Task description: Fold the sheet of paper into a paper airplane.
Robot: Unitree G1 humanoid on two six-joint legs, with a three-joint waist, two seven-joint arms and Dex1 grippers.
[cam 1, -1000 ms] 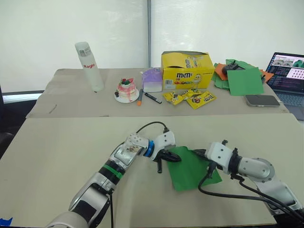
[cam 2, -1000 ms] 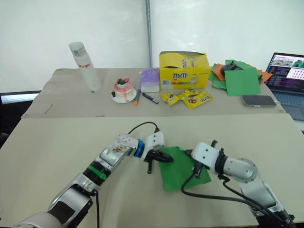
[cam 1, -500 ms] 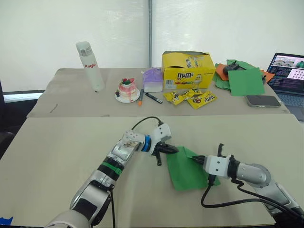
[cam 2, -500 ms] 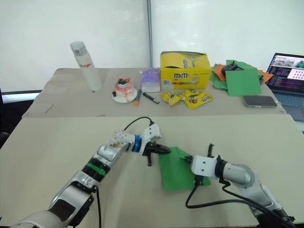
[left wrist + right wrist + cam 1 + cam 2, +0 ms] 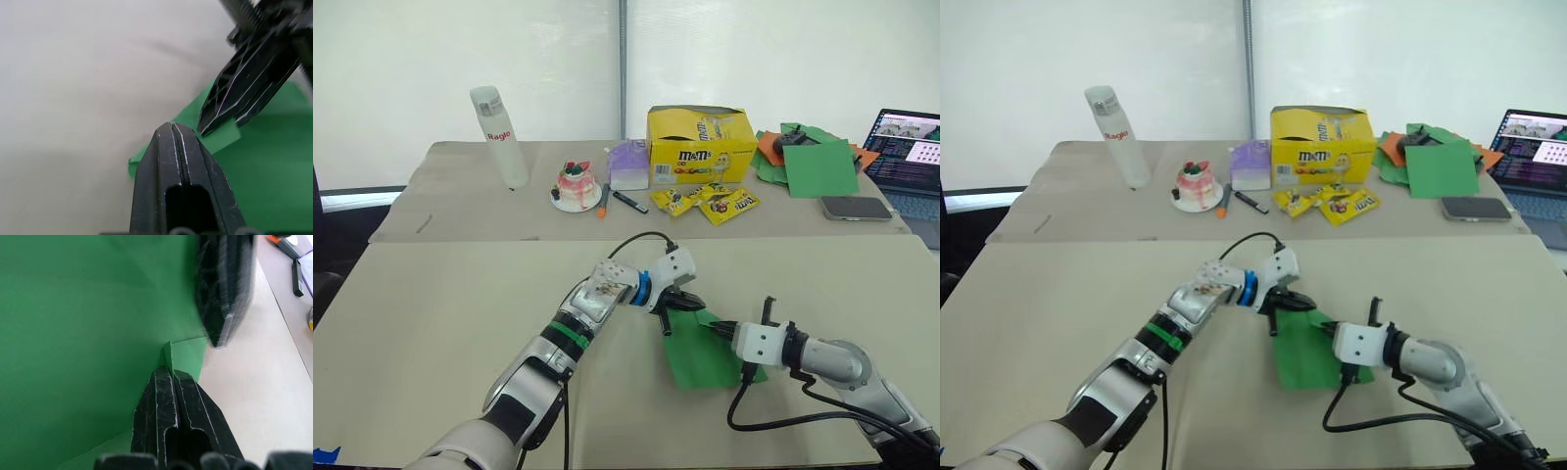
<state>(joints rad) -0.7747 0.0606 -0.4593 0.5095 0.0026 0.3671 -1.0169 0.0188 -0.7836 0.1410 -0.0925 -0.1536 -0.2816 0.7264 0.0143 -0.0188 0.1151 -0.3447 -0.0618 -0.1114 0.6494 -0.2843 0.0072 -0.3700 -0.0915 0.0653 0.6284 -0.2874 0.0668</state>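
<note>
Currently the sheet of paper [image 5: 705, 348] lies on the near counter [image 5: 440, 323], mostly flat, between the two hands and well back from the front edge. One far corner is turned up into a small raised flap, visible in both wrist views. No layered creases or point show, so by my judgement the fold is at an early step.

Handling, judged: very light, thin, limp. It will buckle rather than hold shape, will slide on the smooth counter if pushed sideways, and can tear or crumple under a hard pinch. Best hold is at the lifted corner or along a free edge, where a finger can get under; the flat middle offers nothing to pinch. One hand should pin the sheet while the other carries the corner over.

Left hand [image 5: 680, 304]: fingers pressed together, tip at the far-right corner of the sheet, nothing visibly between them.
Right hand [image 5: 168, 374]: fingers closed, pinching the upturned corner flap.
The two tips stand just beside each other at that corner.

Far counter [image 5: 460, 196], well apart: yellow candy box [image 5: 698, 145], candy packets [image 5: 705, 203], white bottle [image 5: 499, 137], small cake [image 5: 575, 186], heap of green and orange sheets [image 5: 808, 157], phone [image 5: 854, 208], laptop [image 5: 909, 147].
</note>
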